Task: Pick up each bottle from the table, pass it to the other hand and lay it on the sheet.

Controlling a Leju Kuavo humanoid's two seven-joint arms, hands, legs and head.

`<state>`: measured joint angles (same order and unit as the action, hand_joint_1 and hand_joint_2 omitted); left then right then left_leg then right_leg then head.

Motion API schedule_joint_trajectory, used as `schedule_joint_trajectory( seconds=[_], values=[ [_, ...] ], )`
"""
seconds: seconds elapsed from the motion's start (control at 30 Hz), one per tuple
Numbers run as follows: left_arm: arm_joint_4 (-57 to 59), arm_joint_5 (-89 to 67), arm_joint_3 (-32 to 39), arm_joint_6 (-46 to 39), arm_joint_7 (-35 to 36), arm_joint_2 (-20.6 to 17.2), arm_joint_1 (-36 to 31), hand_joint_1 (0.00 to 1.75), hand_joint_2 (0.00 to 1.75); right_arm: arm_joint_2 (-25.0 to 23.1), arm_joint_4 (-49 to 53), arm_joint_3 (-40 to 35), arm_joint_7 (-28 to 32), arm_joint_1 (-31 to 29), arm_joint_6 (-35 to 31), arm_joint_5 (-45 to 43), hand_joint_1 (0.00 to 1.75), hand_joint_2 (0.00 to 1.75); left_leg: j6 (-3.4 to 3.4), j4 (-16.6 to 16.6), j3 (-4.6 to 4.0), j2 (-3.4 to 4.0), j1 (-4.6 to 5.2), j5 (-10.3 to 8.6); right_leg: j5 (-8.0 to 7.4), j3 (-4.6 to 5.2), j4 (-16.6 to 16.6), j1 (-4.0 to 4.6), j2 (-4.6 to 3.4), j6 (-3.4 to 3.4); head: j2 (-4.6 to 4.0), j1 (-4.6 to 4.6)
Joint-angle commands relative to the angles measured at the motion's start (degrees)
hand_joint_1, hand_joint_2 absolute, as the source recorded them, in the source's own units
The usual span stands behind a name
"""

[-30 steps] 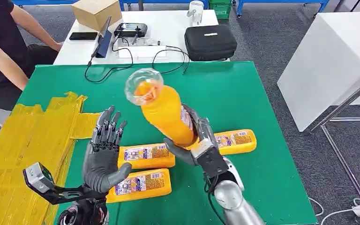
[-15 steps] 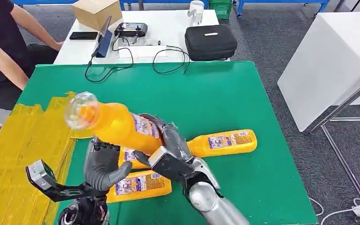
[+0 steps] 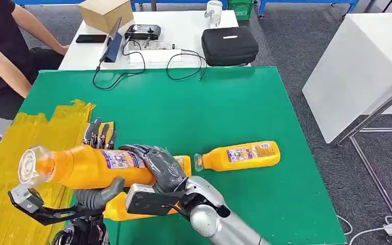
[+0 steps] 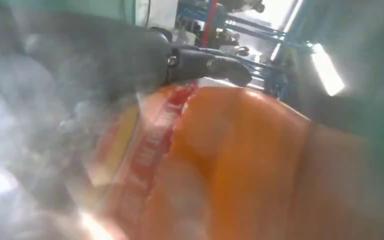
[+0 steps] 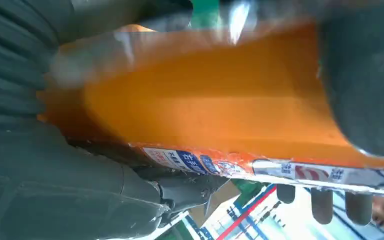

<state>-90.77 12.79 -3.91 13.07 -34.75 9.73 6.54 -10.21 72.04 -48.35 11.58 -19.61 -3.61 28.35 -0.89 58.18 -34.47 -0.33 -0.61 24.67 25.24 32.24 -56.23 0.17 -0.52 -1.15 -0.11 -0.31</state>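
Right hand [image 3: 155, 166] grips the bottle [image 3: 89, 164] near its base at lower left, left hand [image 3: 98, 153] open beneath it; full, smooth plastic probably slips, so grasp the label.

green table [image 3: 245, 102], yellow sheet [image 3: 35, 138], bottles [image 3: 240, 156]

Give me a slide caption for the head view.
Mid-handover: right hand holds an orange juice bottle against the open left hand, beside the yellow sheet.

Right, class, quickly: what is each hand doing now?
Right hand: grips the orange bottle.
Left hand: cupped under the same bottle, fingers up; firm hold cannot be told.
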Motion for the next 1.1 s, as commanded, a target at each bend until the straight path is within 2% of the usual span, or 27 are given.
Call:
schedule_joint_trajectory(
  seconds=[0.03,0.17,0.2,0.23,1.1],
  values=[
    [1.96,0.3,4.29,0.07,0.28,0.21,-1.93,0.0,1.75,3.68,-0.39,-12.31,0.84,-3.54,4.21,-0.32,1.75,1.75,0.01,-0.09,0.21,0.12,0.0,0.05,0.01,-0.2,0.09,0.01,-0.05,-0.03,0.02,-0.02],
    [2.21,1.57,4.38,1.22,-0.37,0.66,-1.93,0.0,1.75,3.73,-1.4,-12.9,0.19,-3.83,4.31,-1.06,1.75,1.75,0.01,-0.07,0.09,-0.01,0.0,0.0,0.02,-0.12,0.07,0.0,0.09,-0.01,0.02,0.0],
    [2.23,1.8,4.25,1.64,-0.48,0.7,-1.95,1.64,1.75,3.78,-1.79,-12.74,0.08,-3.76,4.08,-1.16,1.75,1.75,0.01,-0.07,0.09,-0.01,-0.01,-0.01,0.01,-0.12,0.08,0.01,0.08,-0.01,0.0,-0.02],
    [2.32,2.03,4.26,2.34,-0.89,0.68,-1.93,1.75,1.75,3.78,-2.2,-12.5,0.09,-3.66,3.85,-1.28,1.75,1.75,0.02,-0.1,0.18,-0.03,-0.01,0.01,0.03,-0.21,0.11,0.01,0.12,-0.01,0.02,0.0],
    [2.12,3.28,5.87,3.02,-1.58,1.72,-1.8,1.75,1.75,4.6,-3.81,-10.21,-0.62,-2.39,2.43,-1.1,1.73,1.75,0.0,-0.09,0.12,-0.09,-0.01,-0.02,0.02,-0.14,0.12,0.01,0.17,-0.02,0.02,-0.02]
  ],
)
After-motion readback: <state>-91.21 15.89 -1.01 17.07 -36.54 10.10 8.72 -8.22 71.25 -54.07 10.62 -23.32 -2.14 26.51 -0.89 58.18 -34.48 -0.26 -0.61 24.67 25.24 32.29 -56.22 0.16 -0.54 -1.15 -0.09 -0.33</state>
